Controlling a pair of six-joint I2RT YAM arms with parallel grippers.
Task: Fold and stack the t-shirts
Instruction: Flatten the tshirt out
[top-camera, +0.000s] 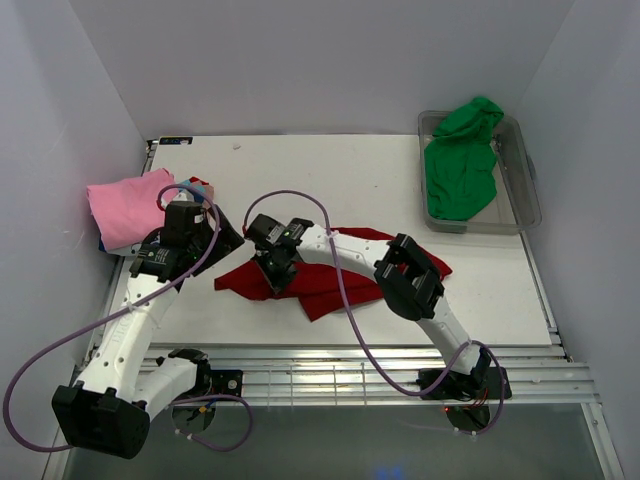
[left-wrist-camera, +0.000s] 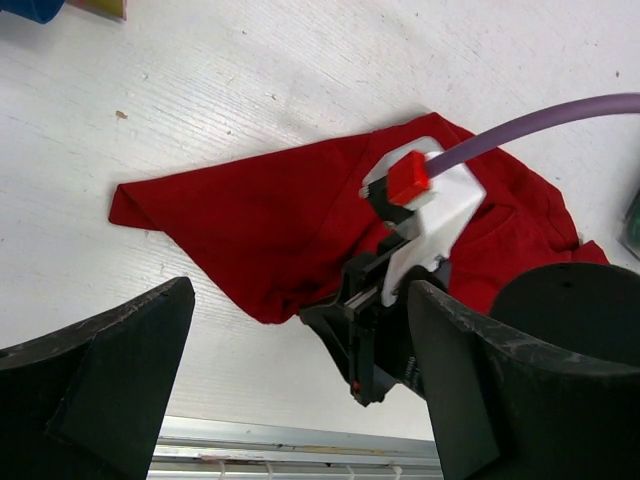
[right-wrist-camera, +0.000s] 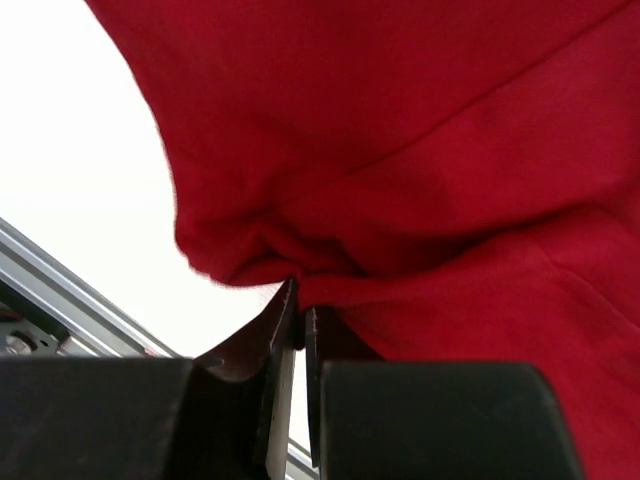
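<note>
Looks like mid-fold on the red t-shirt (top-camera: 322, 296) crumpled on the tabletop (top-camera: 350, 180): right end effector (right-wrist-camera: 298, 300) is pinched tight on its edge, left end effector (left-wrist-camera: 300, 300) hangs wide open and empty, so next I'd guess drag that edge flat.

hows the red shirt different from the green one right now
The red t-shirt lies loose on the table in front of the arms; the green t-shirt is bunched in the clear tub at the far right. The right gripper is shut on a fold of the red t-shirt; no gripper touches the green t-shirt. Both are rumpled and unfolded.
</note>
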